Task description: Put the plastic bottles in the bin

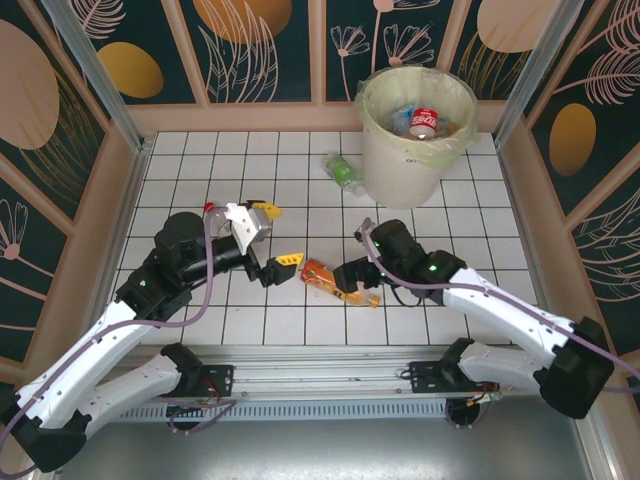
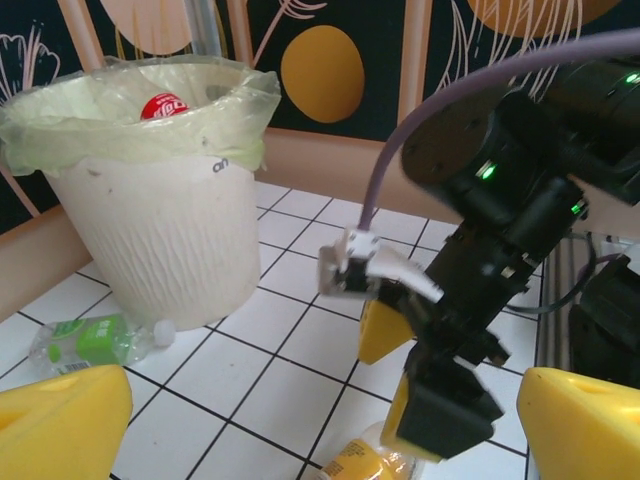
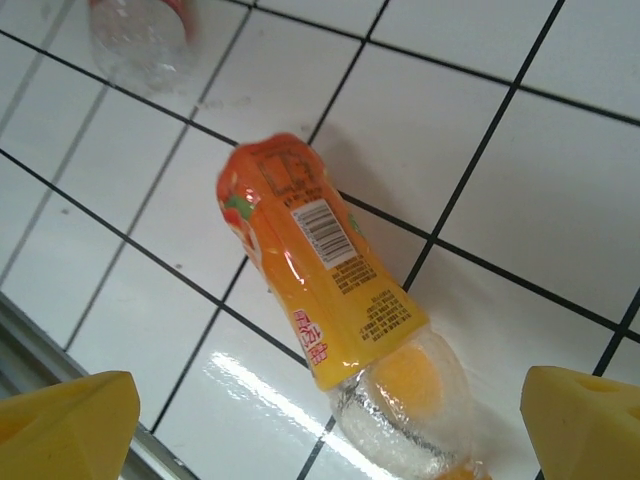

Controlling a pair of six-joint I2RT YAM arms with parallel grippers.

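Right hand (image 3: 325,430) spread wide and empty, poised over an orange-labelled clear plastic bottle (image 3: 320,290) lying on the white tiled worktop (image 3: 520,200).
Bottle's long axis runs slantwise to the gap between the yellow fingertips (image 3: 65,430); its clear end lies between them, touching neither. Left hand (image 1: 277,236), likewise wide open and empty, sits just left of the same bottle; the right is judged nearer. Round white bin with pale yellow liner (image 1: 400,165) stands beyond the right hand at the worktop's far side, bottles inside.
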